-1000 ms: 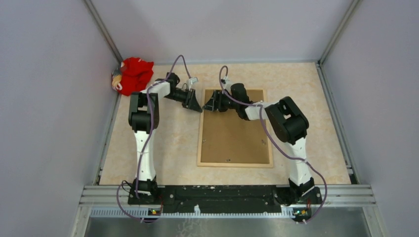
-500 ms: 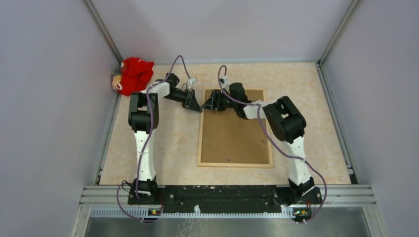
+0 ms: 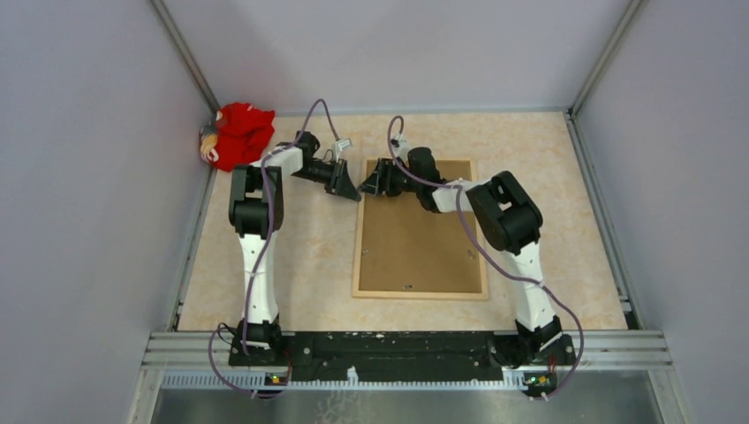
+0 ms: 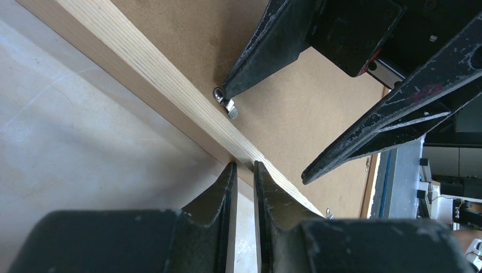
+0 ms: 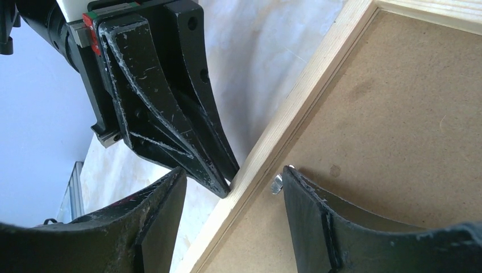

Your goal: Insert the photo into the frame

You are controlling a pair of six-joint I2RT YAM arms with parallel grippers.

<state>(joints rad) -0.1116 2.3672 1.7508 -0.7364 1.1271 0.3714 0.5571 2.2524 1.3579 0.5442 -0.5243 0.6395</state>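
Pale grained wood frame [image 4: 136,57] | brown matte fibreboard backing [image 4: 182,28] | small metal tab [image 4: 230,107]

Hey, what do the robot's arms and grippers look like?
Both arms, left arm and right arm, have white links with chunky black joints; a purple cable runs along each. The left gripper and right gripper are black, with tapered, scuffed fingers; a red-and-green tab marks the left one.

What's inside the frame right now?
A brown backing board fills the frame, with a small metal tab at the board's edge. Whatever lies under the board is covered and cannot be seen.
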